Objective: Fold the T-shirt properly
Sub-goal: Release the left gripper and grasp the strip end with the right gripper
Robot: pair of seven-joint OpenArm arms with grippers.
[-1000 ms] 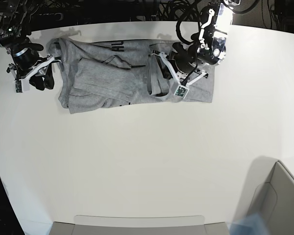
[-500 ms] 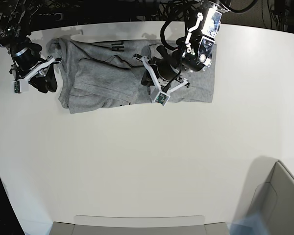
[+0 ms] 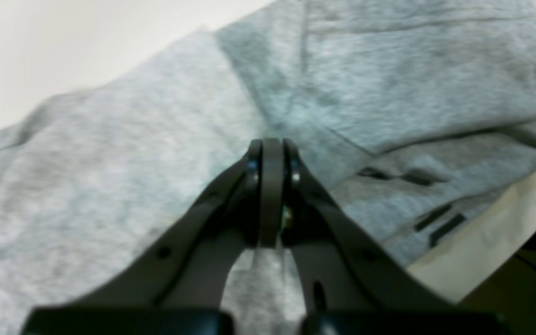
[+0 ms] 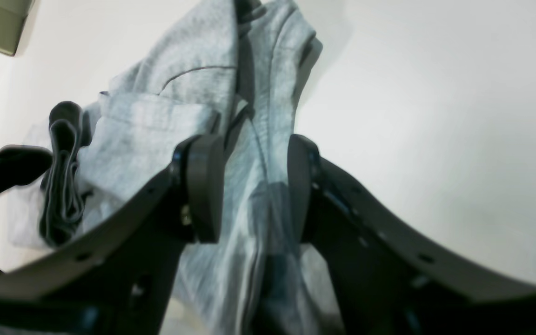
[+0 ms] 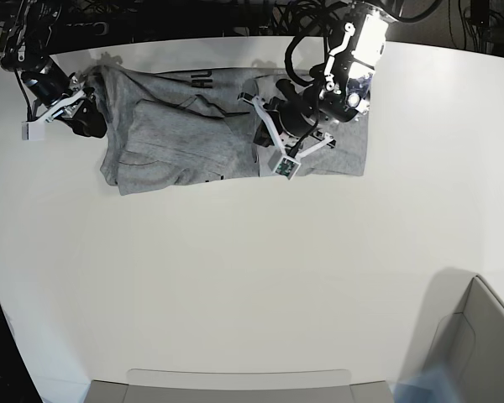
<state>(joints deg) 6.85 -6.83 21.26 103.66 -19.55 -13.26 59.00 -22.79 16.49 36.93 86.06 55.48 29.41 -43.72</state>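
1. At about ten o'clock on the white table [image 5: 235, 285], the right gripper [image 5: 91, 117] stands at the T-shirt [image 5: 185, 134]'s left edge. In the right wrist view its jaws are parted, with a bunched ridge of grey cloth [image 4: 254, 139] running up between the pads [image 4: 205, 186]. Whether either pad presses the cloth cannot be told. If it closes here it may catch several layers at once and drag a lump instead of a clean edge.

2. The T-shirt lies across the far side of the table, from ten to one o'clock, already partly doubled over, with loose folds at its middle and black lettering [image 5: 203, 81] showing near twelve o'clock. A pull from either end could undo those folds or skew the hem [image 5: 235, 178], since nothing pins the middle.

3. At about one o'clock the left gripper [image 5: 273, 147] sits over the shirt's right half. In the left wrist view its jaws are pressed fully together [image 3: 271, 195], and no cloth shows between the tips, so it appears to hold nothing. If it travels low with the tips shut, they could plough the fabric and wrinkle the flat panel. If it reopens too high, it will miss the layer it needs.
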